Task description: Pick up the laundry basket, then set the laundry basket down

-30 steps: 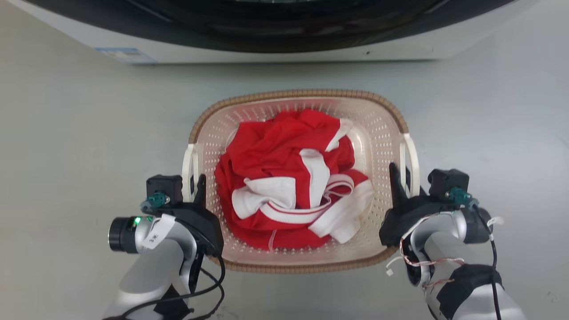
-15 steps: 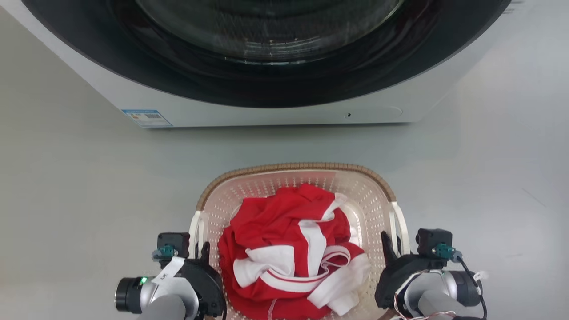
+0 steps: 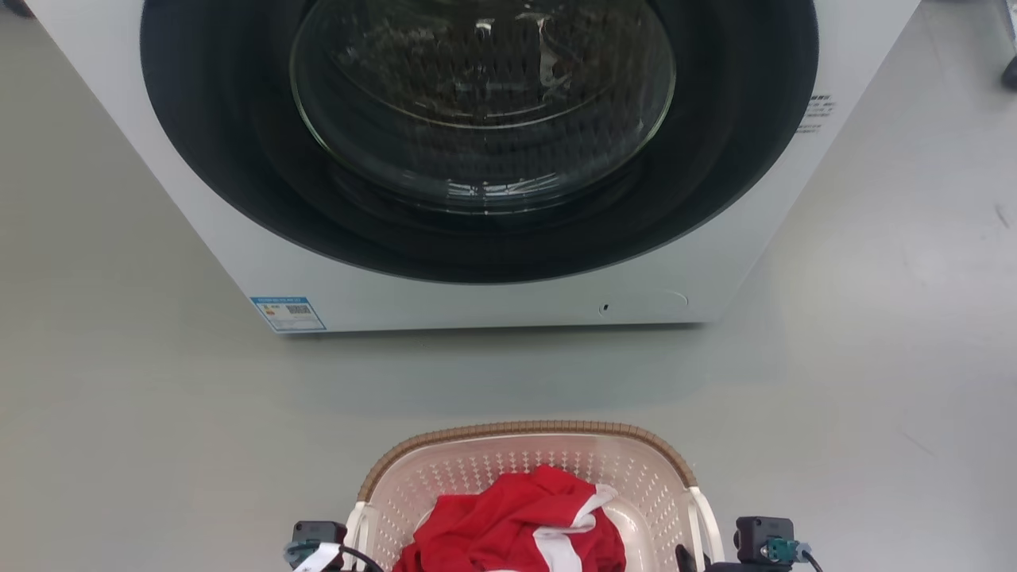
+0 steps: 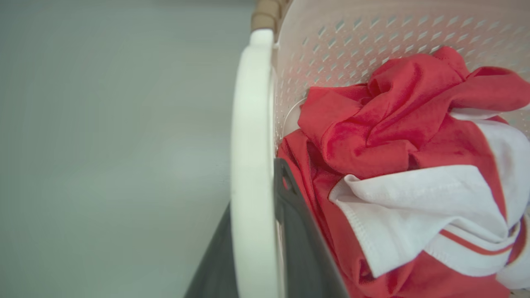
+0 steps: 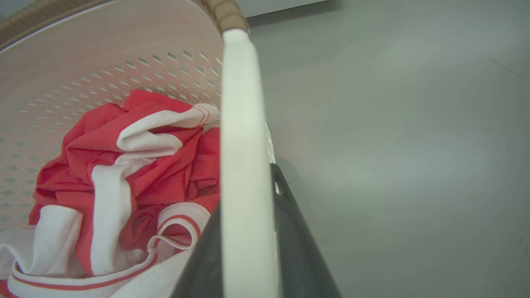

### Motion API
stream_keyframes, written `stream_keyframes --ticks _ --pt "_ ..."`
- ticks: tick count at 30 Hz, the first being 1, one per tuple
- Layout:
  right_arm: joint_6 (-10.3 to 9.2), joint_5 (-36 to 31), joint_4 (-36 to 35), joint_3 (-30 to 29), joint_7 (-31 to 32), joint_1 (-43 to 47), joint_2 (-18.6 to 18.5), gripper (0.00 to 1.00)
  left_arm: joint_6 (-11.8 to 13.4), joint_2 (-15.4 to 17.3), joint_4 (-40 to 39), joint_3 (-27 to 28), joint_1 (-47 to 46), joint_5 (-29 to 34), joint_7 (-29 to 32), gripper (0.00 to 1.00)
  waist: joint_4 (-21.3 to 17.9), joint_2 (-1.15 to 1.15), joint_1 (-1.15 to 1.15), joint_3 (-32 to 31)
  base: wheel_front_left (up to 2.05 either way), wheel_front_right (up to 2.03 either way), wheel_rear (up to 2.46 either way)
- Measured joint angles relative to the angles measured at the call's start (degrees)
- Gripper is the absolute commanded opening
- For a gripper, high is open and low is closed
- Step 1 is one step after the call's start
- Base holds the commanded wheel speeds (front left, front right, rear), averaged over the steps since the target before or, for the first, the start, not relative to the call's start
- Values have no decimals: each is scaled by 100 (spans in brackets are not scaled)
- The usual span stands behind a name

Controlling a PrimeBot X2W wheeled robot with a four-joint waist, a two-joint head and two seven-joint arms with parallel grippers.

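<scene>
The laundry basket [image 3: 524, 434] is cream, perforated and brown-rimmed, and sits at the bottom middle of the head view with a red and white garment [image 3: 508, 534] inside. In the left wrist view my left gripper [image 4: 253, 188] is shut on the basket's white left handle [image 4: 251, 124], one dark finger on each side of it. My right gripper [image 5: 247, 194] clamps the white right handle [image 5: 242, 107] the same way. Whether the basket is touching the floor, I cannot tell.
A white front-loading washing machine [image 3: 699, 262] with a dark round glass door [image 3: 477, 103] stands just beyond the basket. A strip of grey floor [image 3: 159, 413] lies between them and spreads out to both sides.
The head view has swung upward, so more of the washer door has come into view and the basket and grippers have dropped to the bottom edge. Both grippers keep their hold on the handles.
</scene>
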Motion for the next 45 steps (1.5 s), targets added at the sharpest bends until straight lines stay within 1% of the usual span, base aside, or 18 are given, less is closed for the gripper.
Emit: stream_keyframes --ticks 8,19,45 --pt "-24 396 -51 358 216 327 -2 0 -19 34 63 -141 368 -164 178 0 -41 0 0 -669 0 0 0" --pt "-52 757 -51 615 356 526 -7 0 -29 58 66 -263 600 -237 310 0 -136 0 1 -1149 0 0 0" --pt "-54 1251 103 976 301 482 -12 0 14 59 51 -364 608 -449 401 0 -160 1 2 -1212 0 0 0"
